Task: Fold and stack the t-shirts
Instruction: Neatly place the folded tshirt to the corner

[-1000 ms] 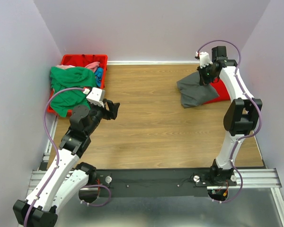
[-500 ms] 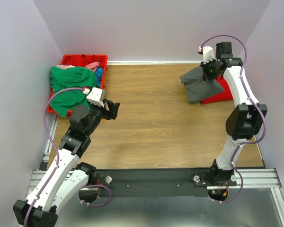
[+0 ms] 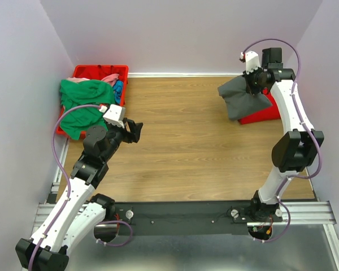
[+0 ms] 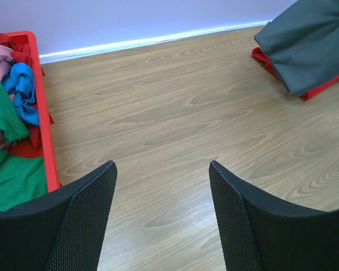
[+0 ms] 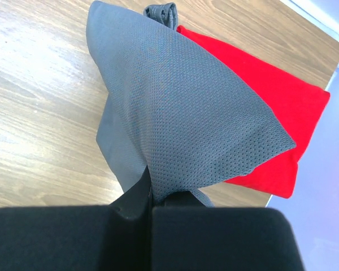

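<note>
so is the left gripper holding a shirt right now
No, the left gripper is open with only bare table between its fingers.

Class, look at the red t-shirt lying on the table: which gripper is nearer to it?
Right. The right gripper hangs close above the red t-shirt, clamping the grey t-shirt; the left gripper sits far off, beside the red bin.
</note>
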Available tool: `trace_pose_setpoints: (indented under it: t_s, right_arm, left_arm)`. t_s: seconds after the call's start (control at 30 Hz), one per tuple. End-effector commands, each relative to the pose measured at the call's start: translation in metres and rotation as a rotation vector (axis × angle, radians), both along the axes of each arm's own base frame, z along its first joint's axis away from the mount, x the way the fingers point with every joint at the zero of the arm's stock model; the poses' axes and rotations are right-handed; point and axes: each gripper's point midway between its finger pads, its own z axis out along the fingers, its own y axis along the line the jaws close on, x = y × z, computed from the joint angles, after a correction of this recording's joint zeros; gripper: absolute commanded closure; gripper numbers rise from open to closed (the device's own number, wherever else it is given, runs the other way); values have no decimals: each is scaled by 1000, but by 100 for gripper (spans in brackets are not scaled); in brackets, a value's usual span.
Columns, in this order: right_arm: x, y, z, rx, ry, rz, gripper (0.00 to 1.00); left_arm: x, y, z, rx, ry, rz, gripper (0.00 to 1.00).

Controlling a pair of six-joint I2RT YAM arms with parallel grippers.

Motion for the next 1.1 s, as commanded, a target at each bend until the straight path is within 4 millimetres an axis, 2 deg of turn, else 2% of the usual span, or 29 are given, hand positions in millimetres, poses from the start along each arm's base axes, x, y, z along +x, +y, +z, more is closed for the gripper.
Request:
trace_pose_setpoints:
  t_s: [0.0,0.1,0.13,0.33,0.8,0.93,1.07]
  right_arm:
    - [-8,-8,17,-30,-39,-14,99]
    - [-11,-12,14,-47,-31,-18,100]
    - [-11,-22,14,-47,-29,-37,100]
    - [-7,-30,12,-53,-29,-46,100]
    - [22,-43,-4,-106,-13,-41,100]
    - [32,-52,-14,-113,2,-57,100]
    - [43,-63,-15,-129,-6,-77,100]
  left_arm:
    - [2,5,9,5,-32,25,26]
    - [1,4,9,2,-33,22,26]
    - [2,4,9,4,-32,24,26]
    - [2,4,8,7,-30,21,26]
    - [3,3,7,9,-27,20,26]
    - [3,4,7,10,-26,25,26]
    - [4,3,4,12,-18,22,26]
